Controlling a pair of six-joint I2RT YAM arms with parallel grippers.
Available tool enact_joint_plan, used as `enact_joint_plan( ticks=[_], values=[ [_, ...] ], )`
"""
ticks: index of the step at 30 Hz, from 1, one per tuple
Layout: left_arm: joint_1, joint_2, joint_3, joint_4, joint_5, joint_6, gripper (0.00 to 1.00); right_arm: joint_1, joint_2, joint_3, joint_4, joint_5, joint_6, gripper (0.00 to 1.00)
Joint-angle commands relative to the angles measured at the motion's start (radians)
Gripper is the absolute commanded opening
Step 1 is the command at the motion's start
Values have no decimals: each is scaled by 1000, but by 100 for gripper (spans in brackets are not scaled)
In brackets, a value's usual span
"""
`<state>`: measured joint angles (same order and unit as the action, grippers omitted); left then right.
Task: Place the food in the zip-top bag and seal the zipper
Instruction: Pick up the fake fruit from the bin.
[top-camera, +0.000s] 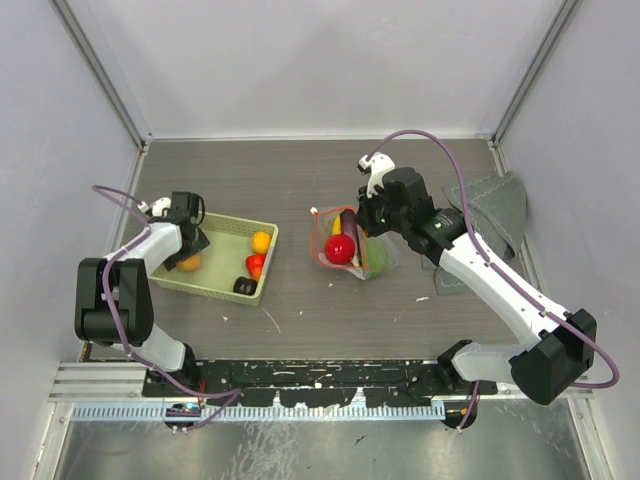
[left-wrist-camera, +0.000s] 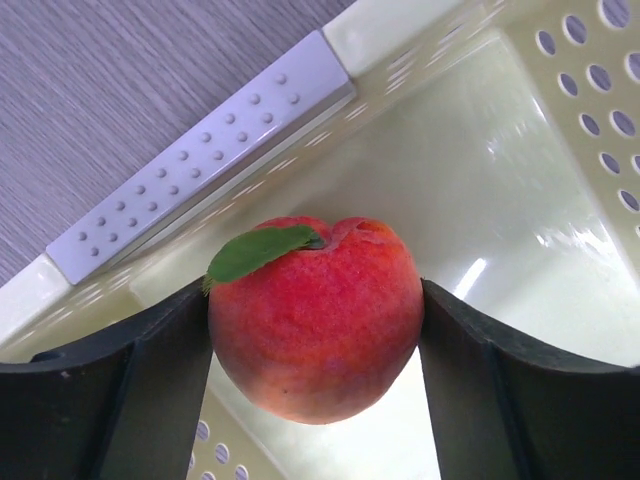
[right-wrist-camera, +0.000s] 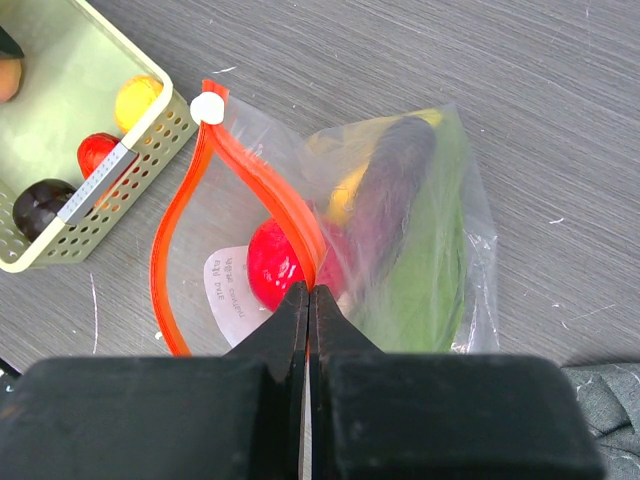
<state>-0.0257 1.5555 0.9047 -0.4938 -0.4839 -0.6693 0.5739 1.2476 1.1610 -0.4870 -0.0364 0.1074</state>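
Observation:
My left gripper is down in the pale green basket, closing on a red peach with a green leaf, both fingers against its sides. The zip-top bag lies mid-table. Its orange zipper is bowed open, with a white slider at the far end. My right gripper is shut on the zipper's near rim. Inside the bag are a red piece, a dark purple piece, a yellow one and a leafy green one.
The basket sits at the left and holds a yellow-orange fruit, a red one and a dark purple one. A grey folded cloth lies at the right, behind the right arm.

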Motion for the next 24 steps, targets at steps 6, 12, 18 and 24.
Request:
enact_joint_plan(
  ticks=[6,12,18,24],
  values=[
    [4,-96,11,31,25,-1,56,3,-34,13,53,-23,-2,0],
    [0,-205,-15,23,151,3,53,2,-28,11,59,-33,4,0],
    [-94,-327,-36,28,271,9,51,3,-31,14,59,-33,2,0],
    [-238,-467,-37,71,320,31,51,3,-29,17,53,-34,1,0]
  ],
)
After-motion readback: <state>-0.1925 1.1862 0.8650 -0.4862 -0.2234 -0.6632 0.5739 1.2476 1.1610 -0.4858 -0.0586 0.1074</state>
